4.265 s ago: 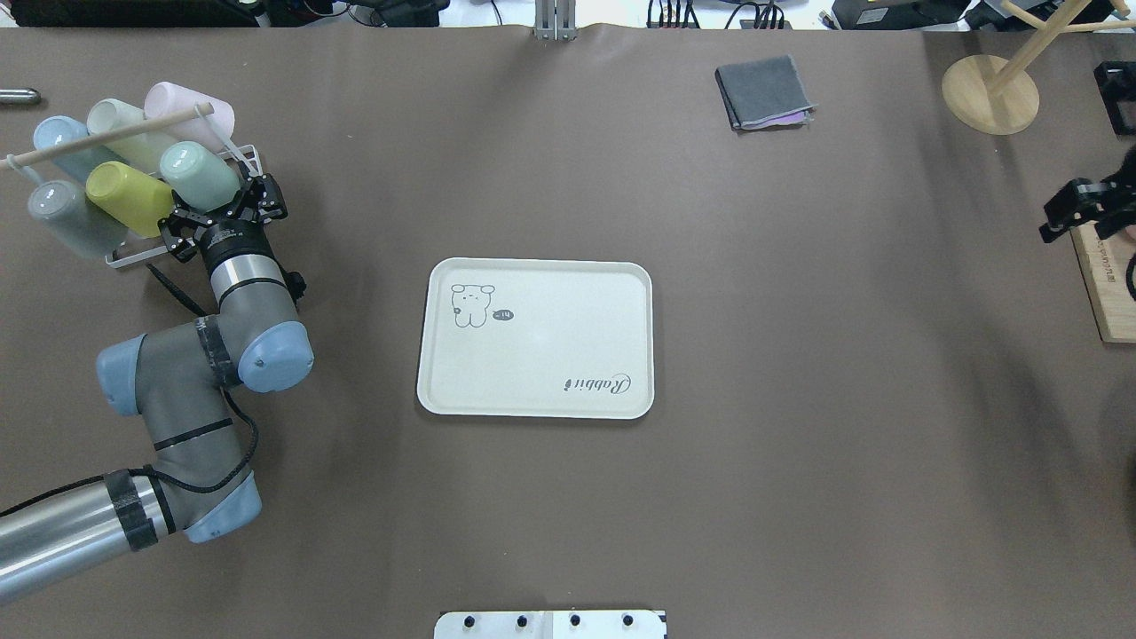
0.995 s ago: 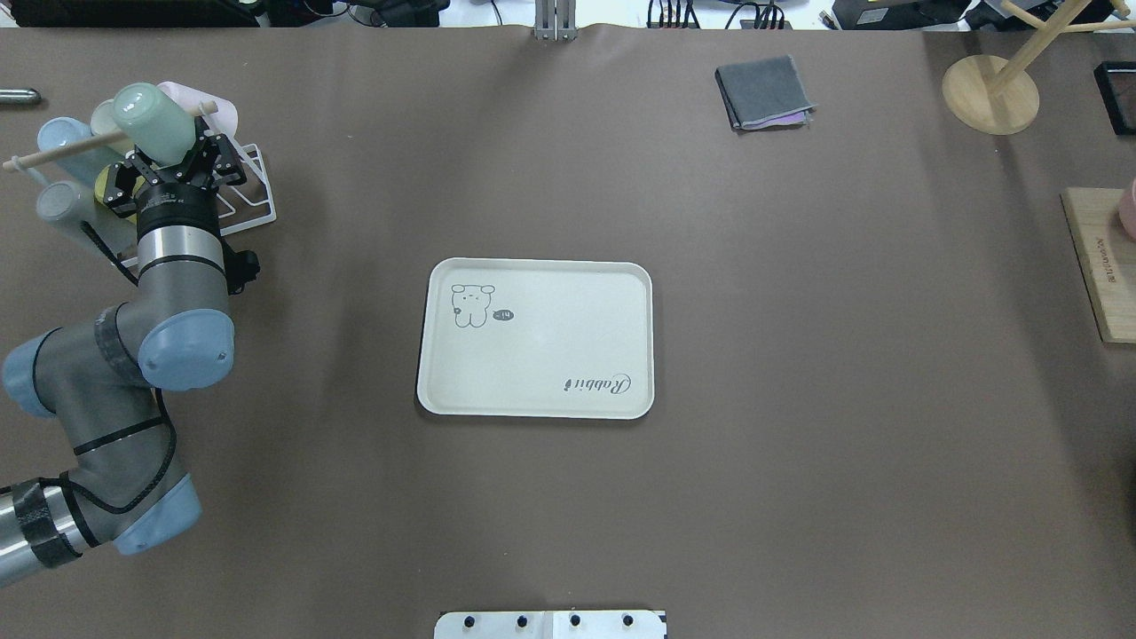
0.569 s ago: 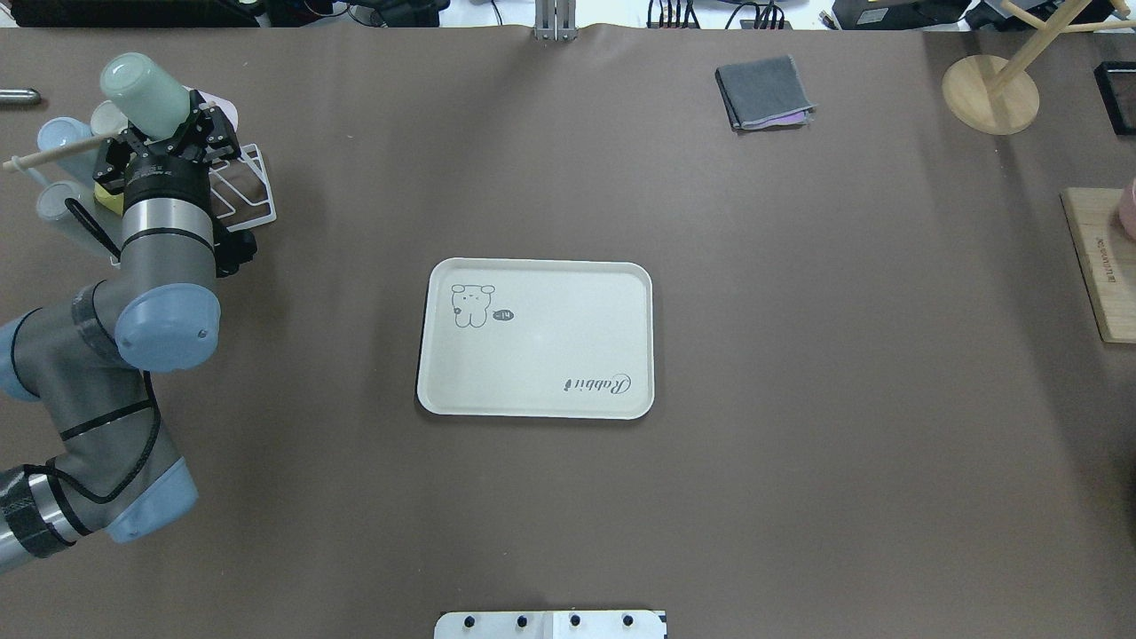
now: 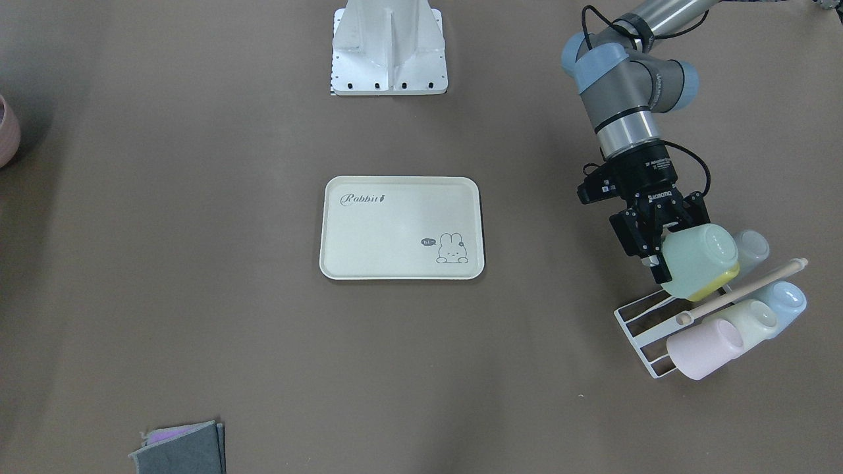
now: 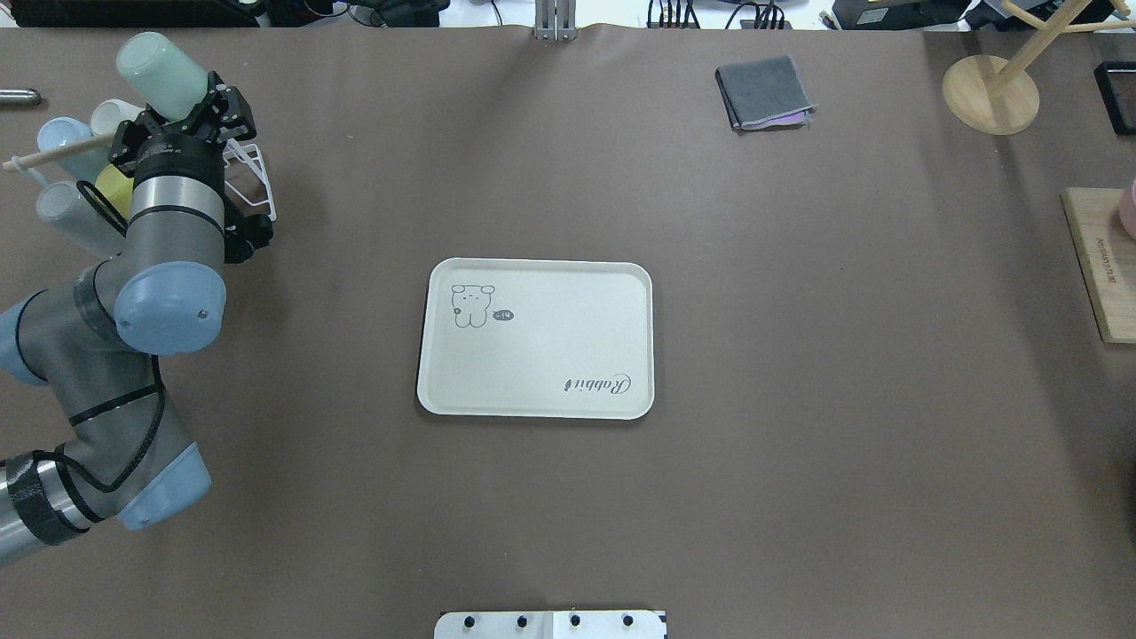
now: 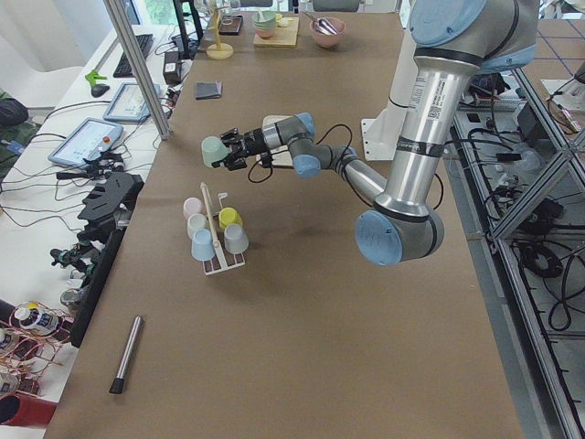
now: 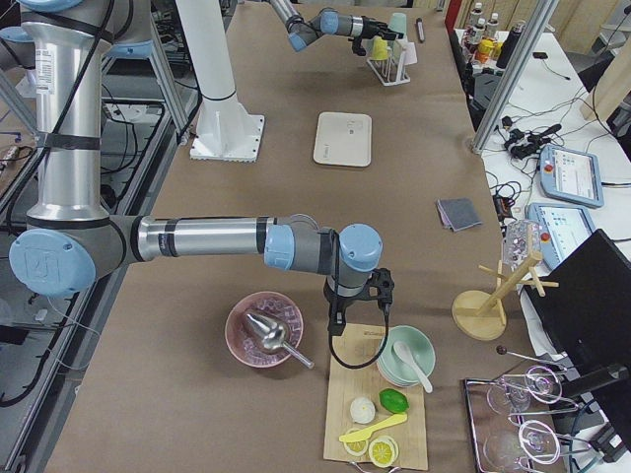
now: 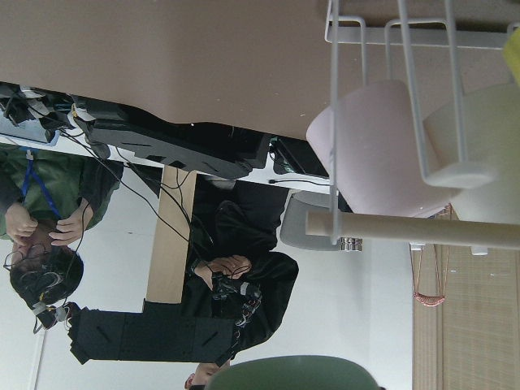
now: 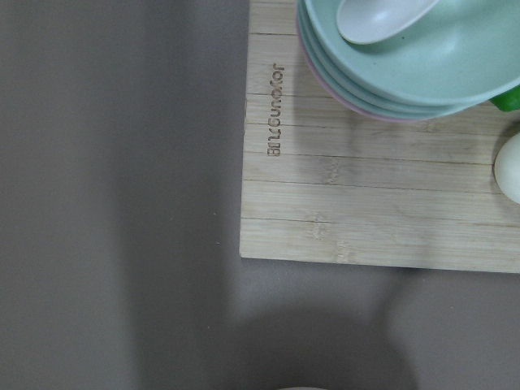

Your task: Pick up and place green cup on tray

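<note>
My left gripper (image 5: 184,114) is shut on the mint-green cup (image 5: 163,74) and holds it upside down in the air above the wire cup rack (image 5: 254,180) at the far left. In the front-facing view the gripper (image 4: 666,238) grips the cup (image 4: 699,261) near its rim. The cup also shows in the left wrist view (image 8: 284,375) at the bottom edge. The cream Rabbit tray (image 5: 535,355) lies empty mid-table, well to the right of the cup. My right gripper (image 7: 340,313) shows only in the exterior right view, over a wooden board; I cannot tell if it is open or shut.
The rack holds a yellow-green cup (image 5: 113,183), a blue cup (image 5: 57,138), a grey cup (image 5: 64,213), a pale cup (image 4: 747,319) and a pink cup (image 4: 701,349) under a wooden dowel (image 4: 744,289). A folded grey cloth (image 5: 763,91), a wooden stand (image 5: 990,93) and a wooden board (image 5: 1100,266) lie at the right.
My left gripper has lifted the green cup out of the rack and carried it up and toward the far edge. The right gripper has left the overhead view.
</note>
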`<state>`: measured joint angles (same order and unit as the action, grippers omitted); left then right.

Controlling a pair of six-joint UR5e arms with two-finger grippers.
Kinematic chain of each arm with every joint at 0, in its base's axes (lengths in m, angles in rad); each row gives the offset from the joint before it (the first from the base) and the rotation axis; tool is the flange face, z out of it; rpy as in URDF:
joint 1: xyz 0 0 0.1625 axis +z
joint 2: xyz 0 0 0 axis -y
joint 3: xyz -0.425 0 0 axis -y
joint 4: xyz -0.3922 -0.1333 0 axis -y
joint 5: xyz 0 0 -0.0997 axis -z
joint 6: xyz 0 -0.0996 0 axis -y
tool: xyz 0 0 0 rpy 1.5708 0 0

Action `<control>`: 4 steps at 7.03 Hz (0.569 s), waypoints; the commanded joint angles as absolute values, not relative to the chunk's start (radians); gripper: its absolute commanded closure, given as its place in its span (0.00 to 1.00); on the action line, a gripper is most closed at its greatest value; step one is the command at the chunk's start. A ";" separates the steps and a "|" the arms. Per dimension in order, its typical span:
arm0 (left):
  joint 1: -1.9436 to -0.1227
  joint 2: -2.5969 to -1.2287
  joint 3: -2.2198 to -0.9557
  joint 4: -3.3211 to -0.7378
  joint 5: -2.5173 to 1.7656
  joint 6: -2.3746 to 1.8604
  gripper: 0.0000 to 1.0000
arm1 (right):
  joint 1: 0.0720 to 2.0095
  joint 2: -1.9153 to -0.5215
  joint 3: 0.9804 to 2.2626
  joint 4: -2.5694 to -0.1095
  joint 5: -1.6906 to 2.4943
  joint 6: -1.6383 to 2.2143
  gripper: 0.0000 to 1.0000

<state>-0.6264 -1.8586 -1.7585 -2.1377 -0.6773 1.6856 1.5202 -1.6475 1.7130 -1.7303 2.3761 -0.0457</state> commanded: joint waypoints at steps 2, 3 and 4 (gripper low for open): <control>-0.621 -1.867 -1.759 -2.373 -0.829 1.576 0.52 | 1.520 -1.649 1.713 -1.730 2.376 -0.046 0.00; -0.617 -1.871 -1.766 -2.391 -0.865 1.504 0.52 | 1.520 -1.649 1.712 -1.730 2.379 -0.046 0.00; -0.617 -1.893 -1.761 -2.451 -0.950 1.458 0.52 | 1.520 -1.654 1.712 -1.730 2.384 -0.046 0.00</control>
<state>-0.6182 -1.8751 -1.7628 -2.3904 -0.8664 1.5226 1.5201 -1.6503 1.7124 -1.7303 2.3793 -0.0460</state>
